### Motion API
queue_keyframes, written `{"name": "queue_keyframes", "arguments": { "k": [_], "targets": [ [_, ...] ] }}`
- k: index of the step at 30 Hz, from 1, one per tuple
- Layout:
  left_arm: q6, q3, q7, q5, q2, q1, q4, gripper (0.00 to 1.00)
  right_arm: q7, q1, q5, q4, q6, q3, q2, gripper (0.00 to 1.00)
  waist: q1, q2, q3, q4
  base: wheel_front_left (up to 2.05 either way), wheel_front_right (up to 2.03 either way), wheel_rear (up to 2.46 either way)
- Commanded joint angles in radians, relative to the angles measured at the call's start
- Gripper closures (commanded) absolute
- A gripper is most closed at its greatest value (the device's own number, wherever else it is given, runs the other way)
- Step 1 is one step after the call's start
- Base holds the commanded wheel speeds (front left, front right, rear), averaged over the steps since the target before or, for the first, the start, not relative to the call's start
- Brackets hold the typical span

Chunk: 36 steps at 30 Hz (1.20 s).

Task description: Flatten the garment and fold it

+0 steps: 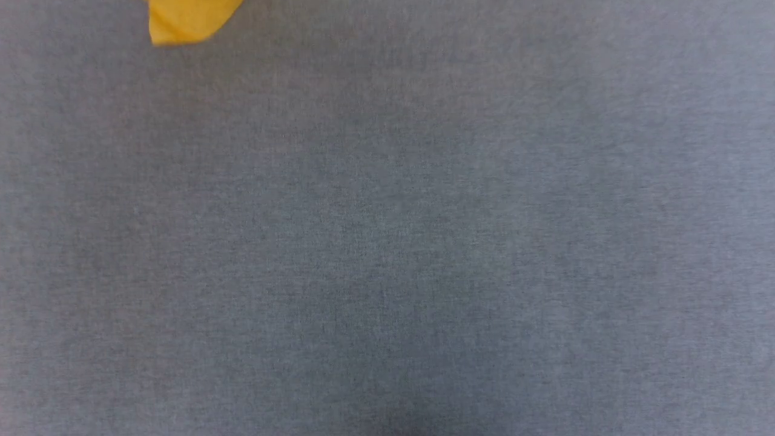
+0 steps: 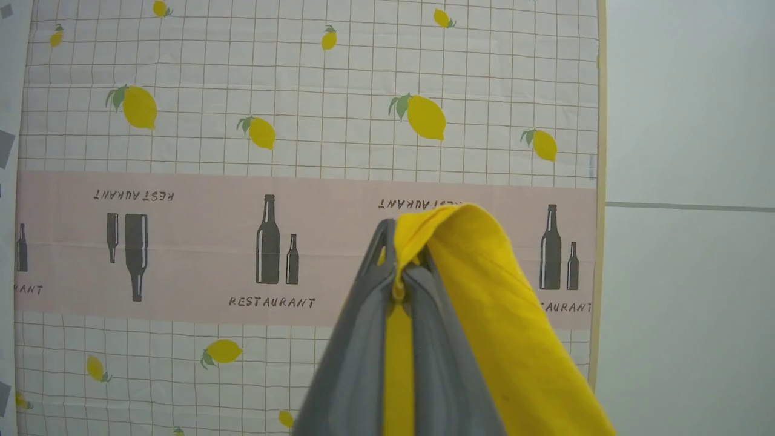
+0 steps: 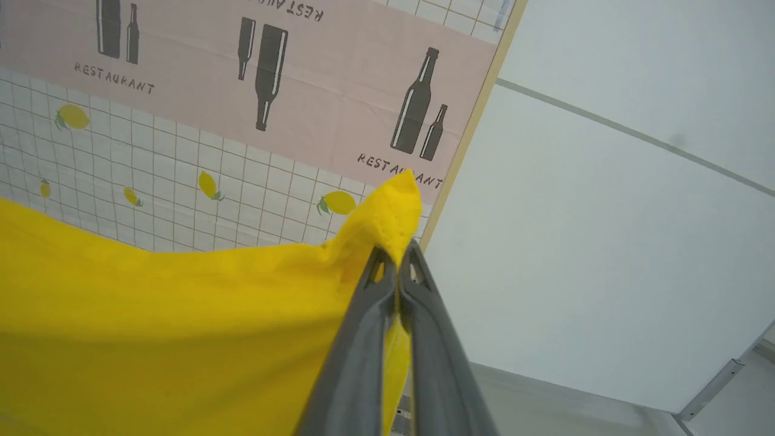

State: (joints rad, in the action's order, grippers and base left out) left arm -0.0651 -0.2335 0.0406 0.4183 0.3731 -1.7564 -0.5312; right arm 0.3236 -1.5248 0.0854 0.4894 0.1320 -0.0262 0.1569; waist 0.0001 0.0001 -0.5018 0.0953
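Observation:
The garment is bright yellow cloth. In the left wrist view my left gripper point(image 2: 401, 242) is shut on a bunched edge of the garment point(image 2: 502, 327), which drapes down to the right of the fingers. My right gripper point(image 3: 396, 257) is shut on another corner of the garment point(image 3: 181, 321), and the cloth spreads wide to the left of it. A small yellow tip of the garment point(image 1: 184, 21) hangs into the head view at the top left, above the grey table cover point(image 1: 387, 242).
A patterned panel with lemons, bottles and the word RESTAURANT point(image 2: 272, 181) stands behind both grippers. Beside it is a plain white wall point(image 2: 690, 181) with a thin seam. A metal rail point(image 3: 708, 387) crosses the lower right corner of the right wrist view.

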Motion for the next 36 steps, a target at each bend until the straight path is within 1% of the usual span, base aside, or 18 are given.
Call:
{"name": "queue_keyframes", "arguments": {
  "k": [1, 6, 10, 13, 15, 17, 21, 24, 27, 31, 33, 36],
  "targets": [
    [0.021, -0.001, -0.030, -0.003, 0.009, -0.008, -0.012, 1.00, -0.033, -0.010, 0.016, 0.018, -0.001, 0.002, 0.008, 1.00, -0.0001, -0.0001, -0.098, -0.028, 0.00, 0.00, 0.00],
    [0.072, -0.003, -0.127, 0.007, 0.023, 0.033, -0.049, 1.00, -0.119, 0.005, 0.045, 0.087, -0.001, 0.000, 0.018, 1.00, -0.0001, -0.0001, -0.149, -0.051, 0.00, 0.00, 0.00],
    [0.104, -0.002, -0.169, 0.024, 0.033, 0.089, -0.073, 1.00, -0.159, 0.035, 0.036, 0.126, -0.001, 0.011, 0.027, 1.00, -0.0001, -0.0001, -0.166, -0.066, 0.00, 0.00, 0.00],
    [0.133, -0.009, -0.189, 0.041, 0.038, 0.149, -0.063, 1.00, -0.183, 0.073, 0.010, 0.142, -0.001, 0.035, 0.042, 1.00, -0.0001, -0.0001, -0.161, -0.075, 0.00, 0.00, 0.00],
    [0.150, -0.016, -0.196, 0.058, 0.044, 0.209, -0.036, 1.00, -0.199, 0.112, -0.023, 0.136, -0.001, 0.057, 0.060, 1.00, -0.0001, -0.0001, -0.149, -0.082, 0.00, 0.00, 0.00],
    [0.157, -0.011, -0.199, 0.081, 0.049, 0.278, 0.003, 1.00, -0.205, 0.160, -0.066, 0.116, -0.001, 0.079, 0.080, 1.00, -0.0001, -0.0001, -0.131, -0.087, 0.00, 0.00, 0.00],
    [0.159, -0.001, -0.170, 0.133, 0.066, 0.457, 0.125, 1.00, -0.193, 0.290, -0.158, 0.022, -0.001, 0.105, 0.126, 1.00, -0.0001, -0.0001, -0.086, -0.096, 0.00, 0.00, 0.00],
    [0.126, 0.012, -0.142, 0.162, 0.078, 0.623, 0.250, 1.00, -0.168, 0.421, -0.217, -0.070, -0.001, 0.107, 0.156, 1.00, -0.0001, -0.0001, -0.039, -0.098, 0.00, 0.00, 0.00],
    [0.078, 0.024, -0.097, 0.186, 0.100, 0.817, 0.397, 1.00, -0.137, 0.576, -0.268, -0.174, -0.001, 0.096, 0.174, 1.00, -0.0001, -0.0001, 0.010, -0.095, 0.00, 0.00, 0.00],
    [0.006, 0.026, -0.044, 0.191, 0.128, 1.058, 0.585, 1.00, -0.100, 0.773, -0.309, -0.305, -0.001, 0.057, 0.169, 1.00, -0.0001, -0.0001, 0.066, -0.095, 0.00, 0.00, 0.00],
    [-0.035, 0.028, -0.022, 0.188, 0.138, 1.170, 0.660, 1.00, -0.084, 0.867, -0.316, -0.359, -0.001, 0.040, 0.161, 1.00, -0.0001, -0.0001, 0.091, -0.096, 0.00, 0.00, 0.00],
    [-0.083, 0.020, 0.013, 0.186, 0.149, 1.325, 0.741, 1.00, -0.068, 0.990, -0.322, -0.424, -0.001, 0.016, 0.140, 1.00, -0.0001, -0.0001, 0.122, -0.094, 0.00, 0.00, 0.00]
  ]
}}
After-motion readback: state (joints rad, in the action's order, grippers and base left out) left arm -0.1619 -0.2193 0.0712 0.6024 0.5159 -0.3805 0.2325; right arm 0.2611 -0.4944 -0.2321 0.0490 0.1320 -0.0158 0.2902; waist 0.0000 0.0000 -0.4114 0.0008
